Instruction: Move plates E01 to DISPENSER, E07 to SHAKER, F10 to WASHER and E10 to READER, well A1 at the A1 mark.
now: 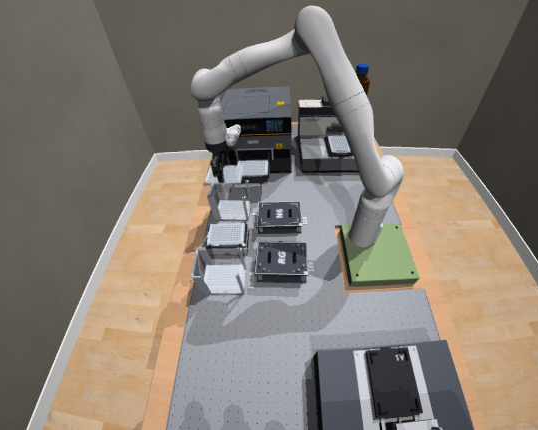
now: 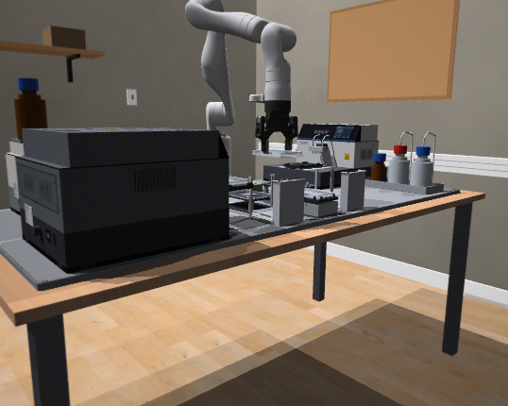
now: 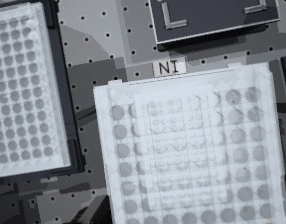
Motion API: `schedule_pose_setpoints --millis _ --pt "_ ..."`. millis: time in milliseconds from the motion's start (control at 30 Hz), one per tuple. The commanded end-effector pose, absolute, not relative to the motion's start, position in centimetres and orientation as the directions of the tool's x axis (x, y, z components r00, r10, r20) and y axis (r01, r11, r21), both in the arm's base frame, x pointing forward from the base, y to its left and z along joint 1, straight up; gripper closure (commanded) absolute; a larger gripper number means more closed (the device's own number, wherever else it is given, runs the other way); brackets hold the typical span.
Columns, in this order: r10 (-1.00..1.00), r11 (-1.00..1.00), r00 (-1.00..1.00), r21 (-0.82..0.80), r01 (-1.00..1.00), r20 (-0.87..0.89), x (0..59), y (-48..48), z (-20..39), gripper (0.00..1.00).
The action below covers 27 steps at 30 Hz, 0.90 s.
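Note:
My gripper is shut on a clear well plate and holds it flat in the air, above the far end of the IN rack. Its label cannot be read. In the wrist view the IN label shows beside the held plate, and a second plate down in the rack shows through the held plate. Another plate lies on the tray of the back-left instrument with the screen, right beside the held plate. One plate sits in the back-right instrument and one on the station between the two racks.
Nest N6 and nest RG are empty, to the right of the racks. The near rack holds plates. The front instrument's dark nest, marked A1, holds no plate. The arm's green base stands at the right.

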State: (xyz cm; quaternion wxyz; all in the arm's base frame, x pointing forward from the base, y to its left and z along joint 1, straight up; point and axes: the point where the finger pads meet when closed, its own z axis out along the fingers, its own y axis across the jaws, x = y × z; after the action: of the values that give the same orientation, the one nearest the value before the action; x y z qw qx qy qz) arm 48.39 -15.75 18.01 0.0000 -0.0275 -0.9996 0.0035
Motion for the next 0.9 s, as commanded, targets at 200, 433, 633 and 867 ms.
schedule_pose_setpoints --millis 200,433,633,867 --pt "0.055 0.998 -0.998 -0.008 0.055 -0.002 48.4 -15.7 19.2 0.06" --pt "0.055 0.998 -0.998 -0.008 0.055 -0.002 48.4 -15.7 19.2 0.06" --pt "0.008 1.000 -1.000 -0.008 0.008 -0.002 47.2 -15.3 19.2 0.06" --pt "-0.054 0.999 -0.999 -0.008 -0.054 -0.001 45.0 -14.4 19.2 0.06"
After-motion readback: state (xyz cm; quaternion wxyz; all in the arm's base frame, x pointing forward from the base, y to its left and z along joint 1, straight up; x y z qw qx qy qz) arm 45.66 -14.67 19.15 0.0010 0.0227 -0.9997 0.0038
